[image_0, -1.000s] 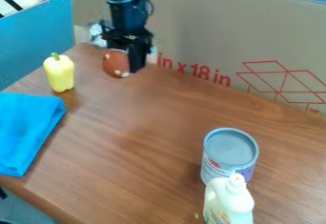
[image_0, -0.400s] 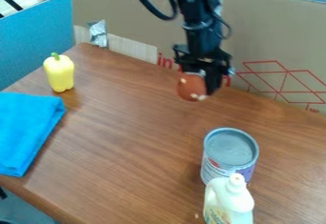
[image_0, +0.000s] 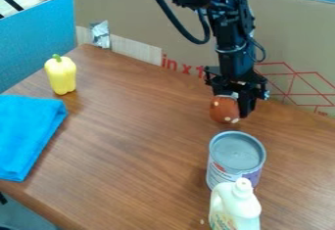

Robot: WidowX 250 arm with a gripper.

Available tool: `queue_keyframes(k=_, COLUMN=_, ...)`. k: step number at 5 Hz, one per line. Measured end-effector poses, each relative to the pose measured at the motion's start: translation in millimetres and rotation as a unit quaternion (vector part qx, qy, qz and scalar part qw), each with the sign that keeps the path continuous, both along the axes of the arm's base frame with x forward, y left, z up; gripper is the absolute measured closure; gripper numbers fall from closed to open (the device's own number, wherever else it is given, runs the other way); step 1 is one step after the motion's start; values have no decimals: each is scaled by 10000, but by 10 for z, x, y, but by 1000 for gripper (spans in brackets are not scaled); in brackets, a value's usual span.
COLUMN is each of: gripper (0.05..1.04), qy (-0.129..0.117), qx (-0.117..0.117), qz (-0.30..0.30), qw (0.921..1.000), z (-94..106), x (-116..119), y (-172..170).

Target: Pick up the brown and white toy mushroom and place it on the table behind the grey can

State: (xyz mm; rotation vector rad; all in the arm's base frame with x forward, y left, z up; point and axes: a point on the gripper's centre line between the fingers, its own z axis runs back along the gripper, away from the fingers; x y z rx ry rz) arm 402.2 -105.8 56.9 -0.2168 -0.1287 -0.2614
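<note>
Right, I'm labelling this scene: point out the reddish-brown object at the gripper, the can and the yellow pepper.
Reddish-brown object [image_0: 224, 110]: camera view, middle of its side.
Can [image_0: 237, 151]: camera view, grey top.
Yellow pepper [image_0: 60, 76]: camera view, middle of its body.

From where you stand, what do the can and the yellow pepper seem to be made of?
The can looks like metal: dull grey lid, raised rim, printed label around its side. The yellow pepper is probably plastic, given its smooth, even surface, though I can't be sure.

Red print [image_0: 186, 69] "in x 1" on cardboard [image_0: 163, 23]; can [image_0: 221, 174], bottle [image_0: 239, 203] labels illegible.
</note>
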Motion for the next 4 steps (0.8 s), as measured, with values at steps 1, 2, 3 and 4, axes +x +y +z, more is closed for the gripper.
queue_keyframes(k=1, gripper=500, qy=77, qx=-163, qz=-431, qw=9989, z=-71, x=2, y=-165)
queue_keyframes(k=2, gripper=500, qy=106, qx=-274, qz=-724, qw=9969, z=-90, x=-4, y=-318)
queue_keyframes(k=3, gripper=500, qy=273, qx=-343, qz=-756, qw=9962, z=-131, x=-13, y=-385)
queue_keyframes(k=4, gripper=386, qy=453, qx=-327, qz=-773, qw=9954, z=-178, x=-8, y=-391)
